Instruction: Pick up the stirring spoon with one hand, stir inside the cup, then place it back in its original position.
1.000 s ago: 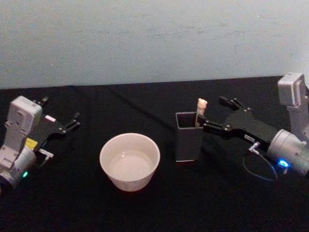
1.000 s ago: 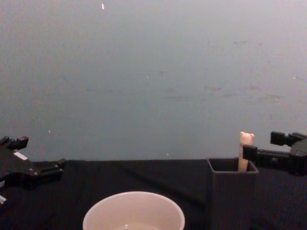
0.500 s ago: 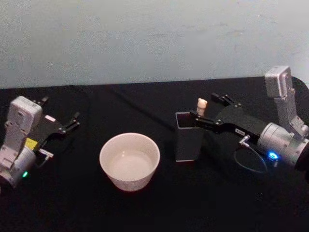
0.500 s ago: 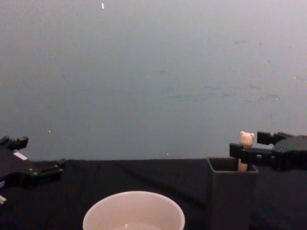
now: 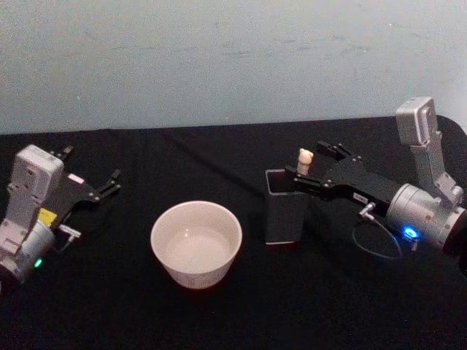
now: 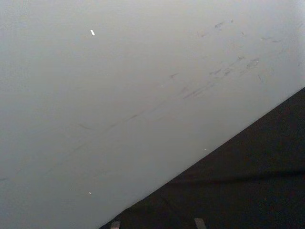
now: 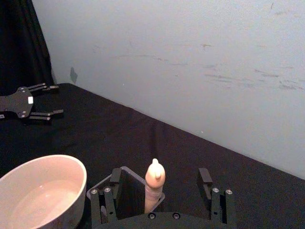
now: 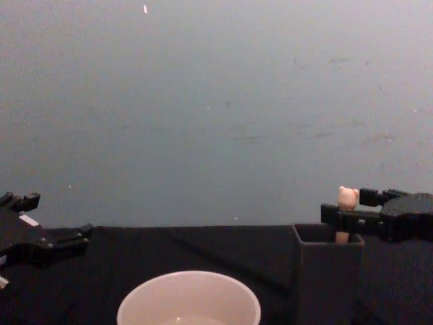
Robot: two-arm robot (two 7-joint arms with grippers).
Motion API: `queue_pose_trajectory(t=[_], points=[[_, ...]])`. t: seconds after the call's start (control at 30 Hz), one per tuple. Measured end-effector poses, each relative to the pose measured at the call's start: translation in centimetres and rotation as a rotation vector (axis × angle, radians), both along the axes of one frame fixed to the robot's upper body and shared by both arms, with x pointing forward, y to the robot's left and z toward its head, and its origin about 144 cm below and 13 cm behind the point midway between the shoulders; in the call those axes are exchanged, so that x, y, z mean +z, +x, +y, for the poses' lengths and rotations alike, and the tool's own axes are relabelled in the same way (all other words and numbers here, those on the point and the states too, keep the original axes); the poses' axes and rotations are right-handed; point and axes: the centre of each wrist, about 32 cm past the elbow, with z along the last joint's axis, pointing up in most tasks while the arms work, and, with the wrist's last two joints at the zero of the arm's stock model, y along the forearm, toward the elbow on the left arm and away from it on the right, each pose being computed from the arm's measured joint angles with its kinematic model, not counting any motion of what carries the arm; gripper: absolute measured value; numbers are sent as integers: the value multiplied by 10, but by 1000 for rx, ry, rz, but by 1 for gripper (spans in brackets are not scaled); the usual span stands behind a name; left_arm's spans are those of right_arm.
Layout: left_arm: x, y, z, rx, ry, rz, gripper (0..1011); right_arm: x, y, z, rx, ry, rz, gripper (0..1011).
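Standing in the holder (image 5: pixel 285 211), the stirring spoon (image 5: pixel 306 156) is mostly hidden: just the bear head & a bit of cream handle are seen above the rim, w/ neck & bowl masked by the dark grey walls. The right end effector (image 5: pixel 306 166) is held at the holder's top, fingers spread either side of the handle & apart from it, as seen in the right wrist view. The cup (image 5: pixel 195 244) is set on the black desk (image 5: pixel 219 321) near the holder's left, not touching; its base is cut off in the chest view. The left end effector (image 5: pixel 91 166) is parked far left, fingers spread, well apart from the cup. A blue cable loop (image 5: pixel 379 251) is seen by the right wrist.
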Motion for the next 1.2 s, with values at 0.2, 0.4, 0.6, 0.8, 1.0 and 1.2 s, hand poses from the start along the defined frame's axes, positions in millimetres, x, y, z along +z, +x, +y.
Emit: queue_pose_trajectory(t=[0.2,0.4,0.6,0.8,1.0,1.2], points=[[0,0,0,0,0,0,1001,0,0,0,0,0,-1,1003],[0,0,0,0,0,0,1001,0,0,0,0,1,-2,1002],[0,0,0,0,0,0,1001,0,0,0,0,1,-2,1003],[0,0,0,0,0,0,1002,0,0,0,-1,1,-2,929],[0,0,0,0,0,0,1001,0,0,0,-1,2,-3,747],[0,0,0,0,0,0,1001,0,0,0,-1,2,-3,548]])
